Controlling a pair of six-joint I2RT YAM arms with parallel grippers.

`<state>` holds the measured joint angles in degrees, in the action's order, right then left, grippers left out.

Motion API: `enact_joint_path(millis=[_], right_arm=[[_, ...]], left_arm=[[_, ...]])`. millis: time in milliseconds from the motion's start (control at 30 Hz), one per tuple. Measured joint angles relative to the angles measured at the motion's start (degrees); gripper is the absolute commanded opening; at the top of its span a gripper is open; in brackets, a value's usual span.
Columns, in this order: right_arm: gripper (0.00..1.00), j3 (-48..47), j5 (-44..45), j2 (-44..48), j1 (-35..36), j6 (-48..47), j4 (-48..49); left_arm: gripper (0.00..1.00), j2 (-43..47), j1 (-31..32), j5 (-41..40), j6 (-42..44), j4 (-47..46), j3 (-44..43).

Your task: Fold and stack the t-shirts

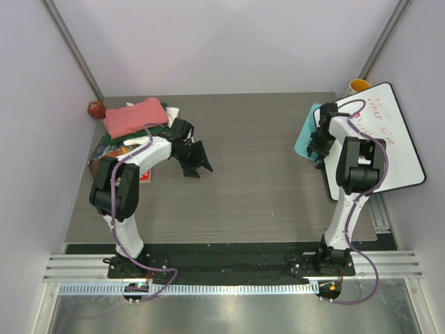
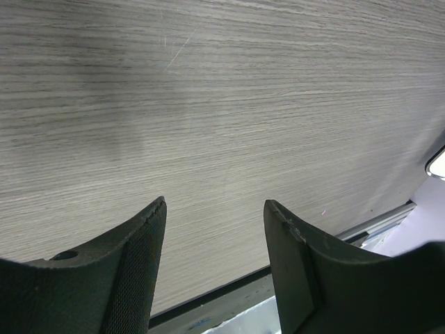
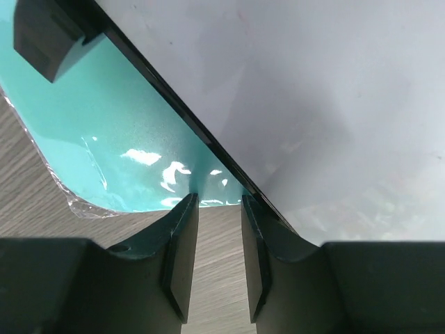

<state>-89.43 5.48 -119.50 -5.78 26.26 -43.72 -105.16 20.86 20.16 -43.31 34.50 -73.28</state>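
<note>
Two arms: the left arm (image 1: 115, 195) and right arm (image 1: 354, 174) rise from the near edge of the table (image 1: 264, 188), one on each side.
Left gripper (image 2: 215, 205): jaws spread wide with nothing between them, hanging over bare wood left of mid-table.
Right gripper (image 3: 219, 202): jaws parted by a narrow gap with table grain showing through; its tips sit at the edge of a teal sheet (image 3: 125, 125) beside the whiteboard (image 1: 393, 139). Whether they touch that sheet I cannot tell.
Shirts: all at the far-left of the table, in one pile resting on glossy books (image 1: 104, 149).
Pile order: the salmon-pink shirt (image 1: 135, 117) lies on top, the dark green shirt (image 1: 158, 130) shows as a band under its near edge, and the cream-white shirt (image 1: 172, 111) peeps out at the right end.
Long axis: the pink shirt runs across the table's width, slightly slanted.
Bearing: the pile lies just beyond the left gripper and to its left, near its wrist, while the fingers point away toward mid-table.
Nearer arm: the left, clearly; the right is well apart on the far side.
Judgement: the stacking looks close to done; any tidying falls to the left arm, which must first turn back toward the pile.
</note>
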Motion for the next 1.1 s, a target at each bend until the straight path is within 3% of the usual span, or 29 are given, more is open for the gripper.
enact_joint_path(millis=[533, 1100], right_arm=[[0.44, -0.2, -2.3, 0.0, 1.5, -0.7, -1.0], [0.45, -7.1, -12.0, 2.7, 17.2, 0.1, 0.6]], left_arm=[[0.59, 0.0, 0.0, 0.4, -0.2, -0.4, 0.0], [0.6, -0.1, 0.0, 0.4, -0.4, -0.5, -2.1]])
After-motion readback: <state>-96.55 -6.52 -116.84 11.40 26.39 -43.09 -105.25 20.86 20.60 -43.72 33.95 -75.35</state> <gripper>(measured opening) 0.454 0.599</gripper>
